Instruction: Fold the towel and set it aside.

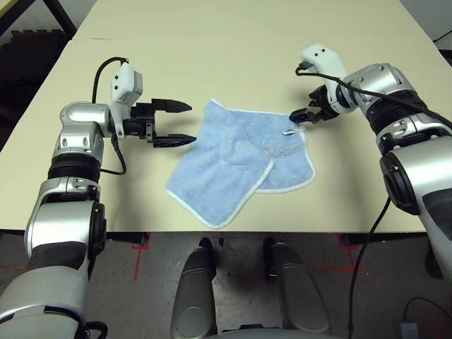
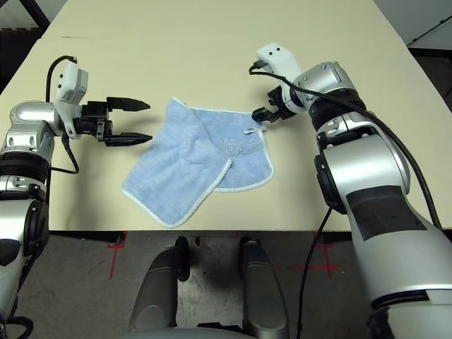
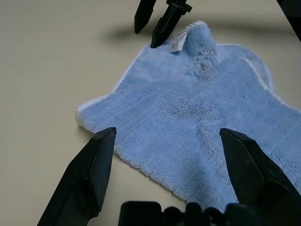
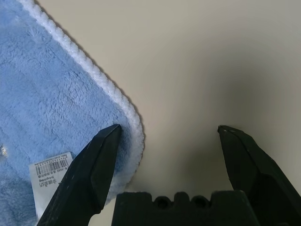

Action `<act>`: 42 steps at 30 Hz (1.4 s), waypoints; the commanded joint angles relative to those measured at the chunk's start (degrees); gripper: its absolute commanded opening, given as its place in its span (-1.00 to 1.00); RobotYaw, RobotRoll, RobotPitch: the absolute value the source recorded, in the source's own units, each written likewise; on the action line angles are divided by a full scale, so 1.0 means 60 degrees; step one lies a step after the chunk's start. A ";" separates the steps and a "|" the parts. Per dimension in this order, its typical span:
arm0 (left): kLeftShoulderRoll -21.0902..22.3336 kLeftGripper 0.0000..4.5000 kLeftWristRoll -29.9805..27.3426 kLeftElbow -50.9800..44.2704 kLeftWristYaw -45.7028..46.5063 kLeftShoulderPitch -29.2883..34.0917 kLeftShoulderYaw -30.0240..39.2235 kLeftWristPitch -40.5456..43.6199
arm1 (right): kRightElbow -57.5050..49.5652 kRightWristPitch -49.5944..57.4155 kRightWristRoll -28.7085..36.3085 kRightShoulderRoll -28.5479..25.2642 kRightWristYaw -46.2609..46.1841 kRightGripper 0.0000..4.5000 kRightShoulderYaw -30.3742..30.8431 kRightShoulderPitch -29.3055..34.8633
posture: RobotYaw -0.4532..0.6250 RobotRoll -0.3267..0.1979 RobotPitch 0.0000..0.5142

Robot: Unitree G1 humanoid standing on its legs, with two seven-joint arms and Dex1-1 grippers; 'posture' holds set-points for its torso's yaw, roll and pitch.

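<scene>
Right end effector at towel corner

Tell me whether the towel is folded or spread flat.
Partly folded: the towel has one flap lying askew over a lower layer, edges unaligned.

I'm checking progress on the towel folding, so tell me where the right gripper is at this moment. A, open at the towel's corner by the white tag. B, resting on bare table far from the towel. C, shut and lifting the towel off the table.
A: the right gripper stands open at the corner of the towel beside its white tag, holding nothing.
</scene>
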 commanded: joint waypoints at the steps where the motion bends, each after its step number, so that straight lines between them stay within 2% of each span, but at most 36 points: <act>1: 0.0054 0.99 -0.0097 -0.0239 -0.0049 0.0223 0.0037 0.0074 | 0.0049 0.0107 -0.0092 0.0122 0.0103 1.00 0.0066 0.0231 | -0.23 0.25 0.18; 18: 0.0190 0.99 -0.0424 -0.0819 0.0134 0.0415 0.0242 0.0585 | -0.0229 0.0017 -0.0356 0.0207 0.0784 1.00 0.0297 0.0295 | -0.21 0.25 0.17; 21: 0.0182 1.00 -0.0413 -0.0888 0.0154 0.0410 0.0221 0.0628 | -0.0287 -0.0121 -0.0470 0.0181 0.0833 0.75 0.0425 0.0429 | -0.21 0.25 0.18; 32: 0.0203 1.00 -0.0337 -0.0926 0.0171 0.0399 0.0148 0.0638 | -0.0415 -0.0363 -0.0701 0.0081 0.0992 -0.93 0.0556 0.0601 | -0.21 0.25 0.17; 33: 0.0204 1.00 -0.0329 -0.0909 0.0172 0.0397 0.0145 0.0625 | -0.0425 -0.0368 -0.0711 0.0077 0.1012 -0.99 0.0564 0.0602 | -0.22 0.25 0.17; 39: 0.0229 1.00 -0.0287 -0.0777 0.0162 0.0417 0.0146 0.0538 | -0.0535 -0.0292 -0.0628 -0.0036 0.1071 -0.99 0.0459 0.0587 | -0.23 0.25 0.15; 42: 0.0225 1.00 -0.0293 -0.0690 0.0285 0.0438 0.0203 0.0568 | -0.0746 -0.0650 -0.0101 -0.0187 0.0780 -0.99 -0.0208 0.0713 | -0.23 0.25 0.15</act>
